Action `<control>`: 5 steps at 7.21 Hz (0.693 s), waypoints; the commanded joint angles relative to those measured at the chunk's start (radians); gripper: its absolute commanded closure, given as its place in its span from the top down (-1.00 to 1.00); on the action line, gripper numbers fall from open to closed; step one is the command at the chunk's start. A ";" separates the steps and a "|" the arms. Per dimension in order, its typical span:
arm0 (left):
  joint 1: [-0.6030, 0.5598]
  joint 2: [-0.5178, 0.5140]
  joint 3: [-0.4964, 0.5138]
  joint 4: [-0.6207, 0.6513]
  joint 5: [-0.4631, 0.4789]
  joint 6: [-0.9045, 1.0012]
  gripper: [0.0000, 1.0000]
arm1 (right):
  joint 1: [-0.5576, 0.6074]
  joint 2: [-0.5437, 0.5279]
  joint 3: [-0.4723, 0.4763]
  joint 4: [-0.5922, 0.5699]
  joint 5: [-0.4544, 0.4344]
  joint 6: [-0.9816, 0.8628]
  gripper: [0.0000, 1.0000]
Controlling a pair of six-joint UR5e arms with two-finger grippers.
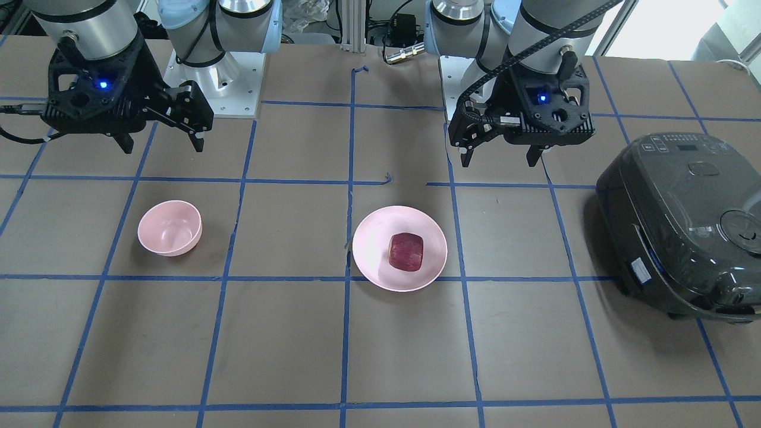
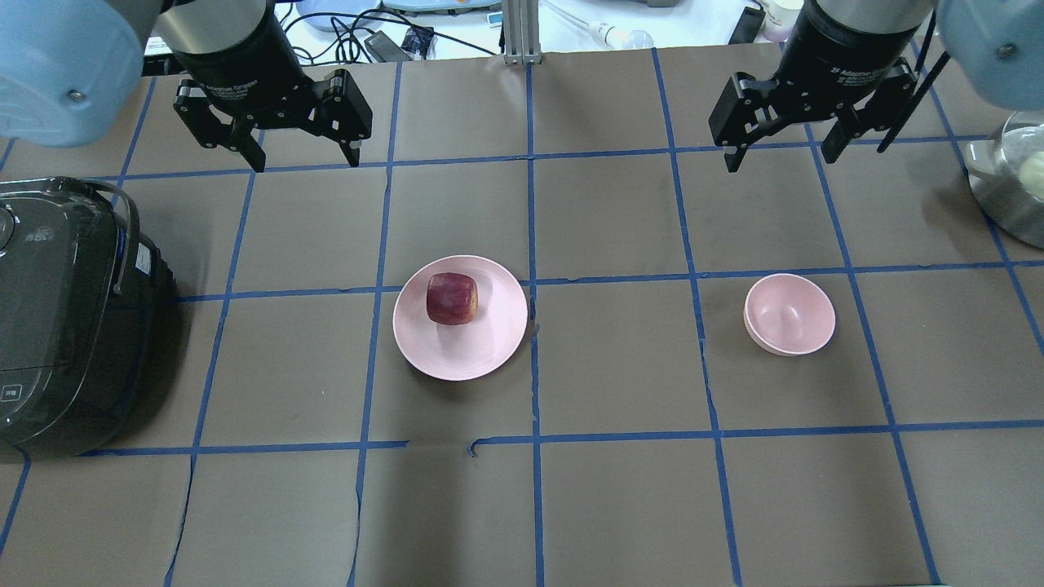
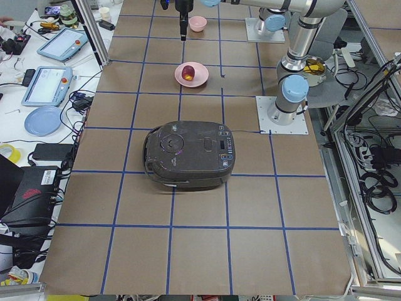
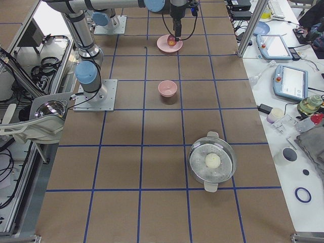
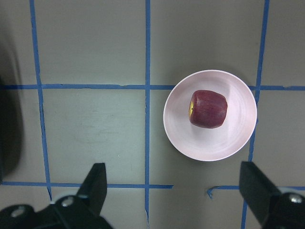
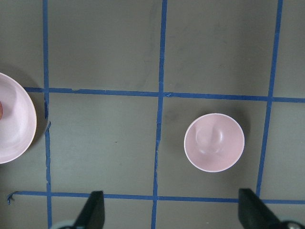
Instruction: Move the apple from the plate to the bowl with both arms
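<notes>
The dark red apple lies on the pale pink plate near the table's middle. It also shows in the front view and the left wrist view. The small pink bowl stands empty to the plate's right and shows in the right wrist view. My left gripper is open and empty, raised beyond and left of the plate. My right gripper is open and empty, raised beyond the bowl. Both hang well above the table.
A dark grey rice cooker sits at the table's left edge. A metal pot with a pale round thing inside stands at the right edge. Blue tape lines grid the brown table top.
</notes>
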 commanded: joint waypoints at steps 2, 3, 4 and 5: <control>0.000 -0.013 -0.002 0.008 0.000 0.005 1.00 | -0.001 0.000 -0.001 0.001 0.000 0.000 1.00; 0.000 -0.013 -0.002 0.008 -0.002 0.003 1.00 | -0.001 0.000 -0.001 0.000 0.002 0.000 1.00; -0.002 -0.013 -0.002 0.008 -0.002 0.000 1.00 | 0.000 -0.001 -0.001 0.000 0.002 0.000 1.00; -0.002 -0.013 -0.002 0.008 -0.002 0.001 1.00 | -0.001 0.000 0.000 0.000 0.002 0.000 1.00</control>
